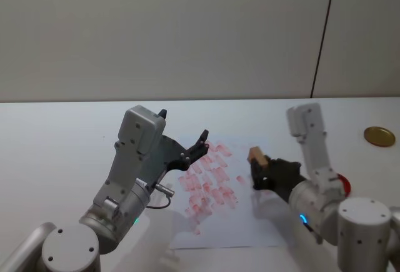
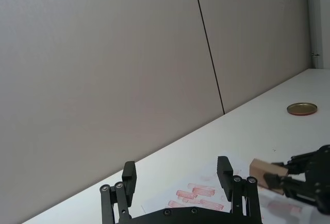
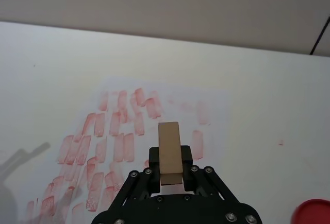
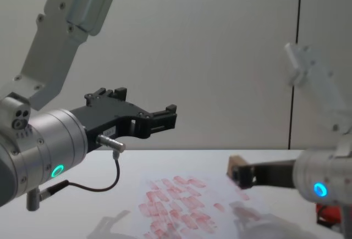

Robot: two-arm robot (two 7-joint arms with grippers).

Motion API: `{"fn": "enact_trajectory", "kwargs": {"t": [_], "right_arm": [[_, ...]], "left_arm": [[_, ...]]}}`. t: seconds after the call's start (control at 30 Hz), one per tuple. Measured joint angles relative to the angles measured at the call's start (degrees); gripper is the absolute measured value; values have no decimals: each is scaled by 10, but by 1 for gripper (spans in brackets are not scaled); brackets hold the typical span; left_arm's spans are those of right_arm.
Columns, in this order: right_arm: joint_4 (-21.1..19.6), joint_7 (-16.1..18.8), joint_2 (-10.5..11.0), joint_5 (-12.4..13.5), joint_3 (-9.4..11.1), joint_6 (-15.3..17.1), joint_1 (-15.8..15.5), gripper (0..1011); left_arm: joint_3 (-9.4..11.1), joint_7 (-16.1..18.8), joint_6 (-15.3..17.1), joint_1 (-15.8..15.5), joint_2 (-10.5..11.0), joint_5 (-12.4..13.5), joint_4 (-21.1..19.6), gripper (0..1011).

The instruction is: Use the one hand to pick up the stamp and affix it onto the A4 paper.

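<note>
My right gripper [image 1: 257, 169], on the blue-lit arm, is shut on the stamp [image 1: 255, 154], a small tan wooden block. In the right wrist view the stamp [image 3: 169, 152] stands out between the black fingers [image 3: 154, 158]. The chest view shows the stamp [image 4: 236, 166] hanging a little above the right part of the A4 paper [image 4: 181, 201]. The paper [image 1: 219, 225] lies flat in front of me, covered with many red stamp marks. My left gripper [image 1: 182, 126], on the green-lit arm, is open and held up over the paper's left side.
A flat round red ink pad [image 1: 343, 185] lies on the table right of the paper, just behind my right arm. A gold round lid [image 1: 379, 136] sits far right. A grey wall closes off the back of the white table [image 1: 56, 134].
</note>
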Motion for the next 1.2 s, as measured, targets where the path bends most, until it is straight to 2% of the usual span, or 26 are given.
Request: {"fn": "enact_trajectory", "kwargs": {"t": [0.27,0.47,1.2], "right_arm": [[47,20,-18,-12,-9,26,25,219],[68,22,-27,-17,-13,43,36,219],[104,10,-43,-9,-9,89,58,219]], "left_arm": [[0,0,0,0,0,0,0,993],[0,0,0,0,0,0,0,993],[0,0,0,0,0,0,0,993]]}}
